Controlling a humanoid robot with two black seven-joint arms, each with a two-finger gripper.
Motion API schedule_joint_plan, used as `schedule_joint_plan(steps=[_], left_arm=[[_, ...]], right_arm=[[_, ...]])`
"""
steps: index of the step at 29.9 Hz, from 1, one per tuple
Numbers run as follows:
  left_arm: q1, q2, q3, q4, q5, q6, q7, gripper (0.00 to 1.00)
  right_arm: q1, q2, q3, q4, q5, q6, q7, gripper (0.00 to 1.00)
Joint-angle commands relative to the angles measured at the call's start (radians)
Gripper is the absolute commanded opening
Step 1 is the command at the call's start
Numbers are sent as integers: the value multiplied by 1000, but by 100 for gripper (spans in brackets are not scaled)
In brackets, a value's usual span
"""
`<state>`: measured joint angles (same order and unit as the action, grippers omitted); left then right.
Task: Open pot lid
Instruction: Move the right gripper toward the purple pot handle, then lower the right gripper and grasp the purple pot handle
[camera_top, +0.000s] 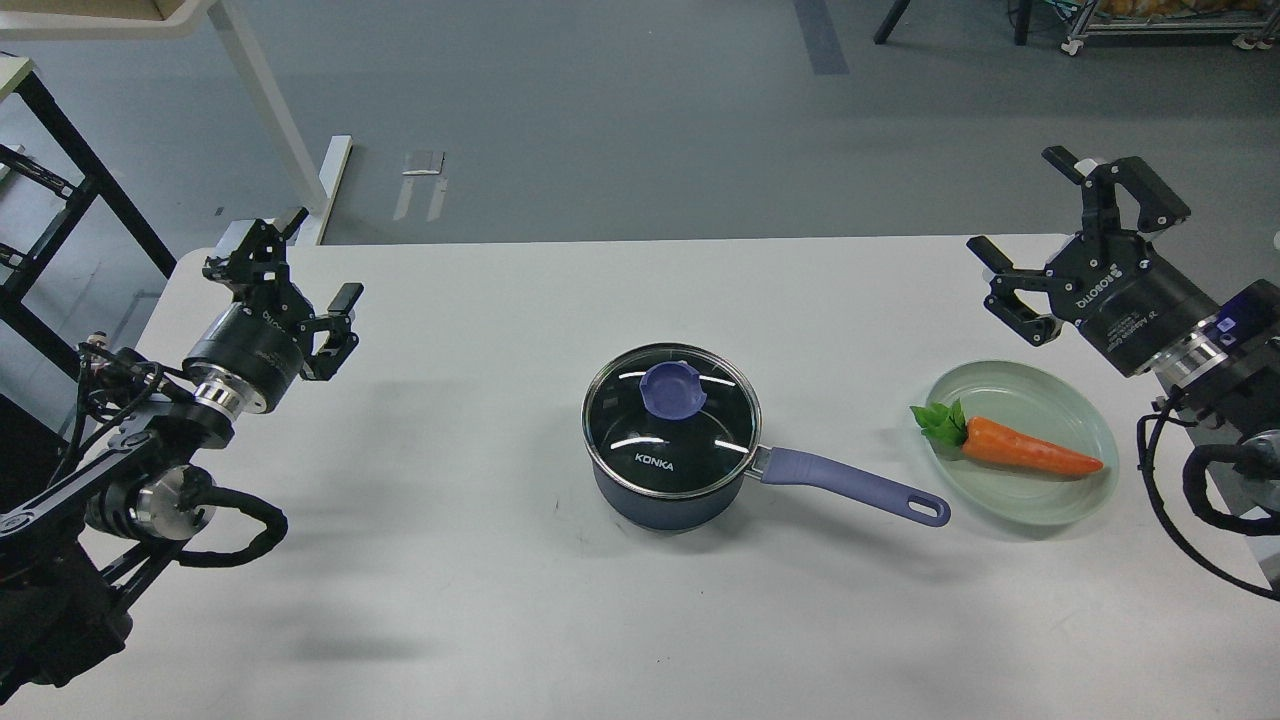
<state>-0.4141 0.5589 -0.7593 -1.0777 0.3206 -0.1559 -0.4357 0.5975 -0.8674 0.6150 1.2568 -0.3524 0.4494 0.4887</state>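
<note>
Clear glass forms the lid (671, 420), which sits seated on the pot (668, 500) with its steel rim matching the pot rim all round. A purple-blue knob (672, 389) stands at the lid's centre, and white KONKA lettering shows on the glass toward the near edge. The pot is dark navy and stands upright near the middle of the bench (480, 600). Its lavender-purple handle (850, 482) extends to the right and slightly toward the viewer, with a hole at its free end.

Just beyond the handle end lies a pale green glass plate (1070, 500), close to the handle but not touching it. An orange toy carrot (1025, 447) with green leaves rests on the plate, leaves pointing toward the pot.

The left end effector (320, 262) hovers over the far left part of the bench, well apart from the pot. Its two fingers stand spread with a clear gap between them, gripping nothing.

The right end effector (1035, 225) hangs over the far right edge of the bench, beyond the plate. Its fingers are likewise spread wide and empty. Neither end effector touches the lid, the pot or the plate.

Grey floor and table legs show beyond the bench.
</note>
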Motion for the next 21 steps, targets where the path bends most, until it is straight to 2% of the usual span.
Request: schedule_joint_plan(steps=[1, 8, 14, 17, 21], left_arm=[[-5, 1, 0, -7, 2, -1, -5, 99], [-6, 9, 0, -11, 5, -5, -3, 99], [-5, 12, 1, -24, 8, -5, -3, 99], [-6, 12, 0, -31, 8, -5, -3, 99], [-5, 12, 0, -45, 8, -5, -3, 99]], right_arm=[[76, -47, 17, 81, -325, -55, 0, 100], [202, -56, -32, 173, -876, -72, 0, 100], [413, -62, -343, 210, -1302, -75, 0, 100], [456, -61, -432, 249, -1474, -80, 0, 100], [459, -58, -466, 311, -1576, -78, 0, 100]])
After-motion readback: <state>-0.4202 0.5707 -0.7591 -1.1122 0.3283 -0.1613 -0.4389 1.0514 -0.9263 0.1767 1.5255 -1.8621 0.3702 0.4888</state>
